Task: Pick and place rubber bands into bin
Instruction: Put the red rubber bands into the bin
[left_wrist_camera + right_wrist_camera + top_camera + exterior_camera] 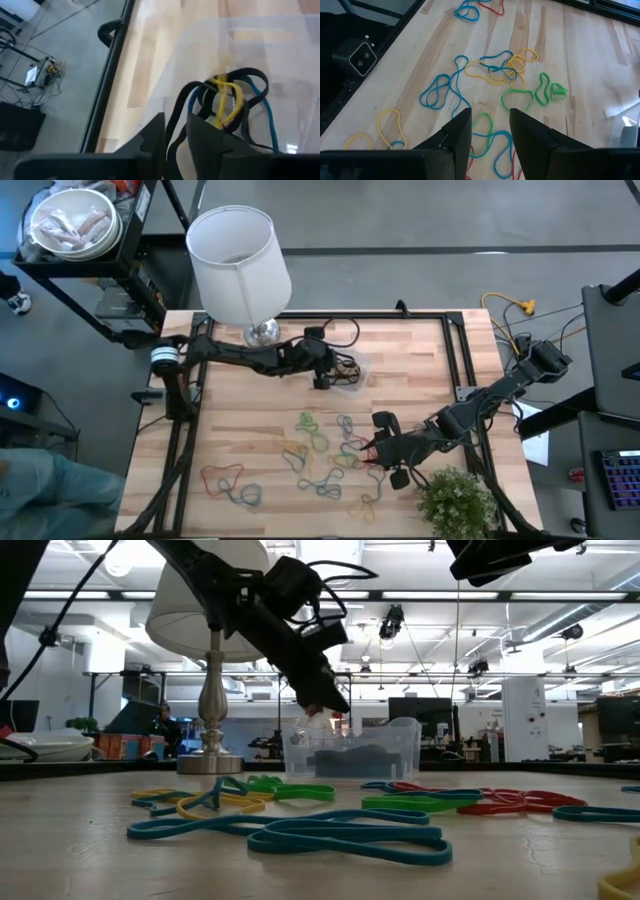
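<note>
Many bands [318, 450] are lying loose on the worktop [250, 435]. The left end effector [335, 372] is hanging over the bin [350, 372], fingers parting to drop bands in. The right end effector [381, 451] is hovering open and empty over the pile, probably to grab more.

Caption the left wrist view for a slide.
Left gripper over the clear bin, fingers slightly apart, with black, yellow and blue rubber bands lying inside.

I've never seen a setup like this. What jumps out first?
Bright rubber bands lie scattered over the near half of the wooden table. A big white lamp stands at the far left corner. Beside it, the left gripper hangs over a clear bin with bands inside, while the right gripper hovers by the scattered bands.
</note>
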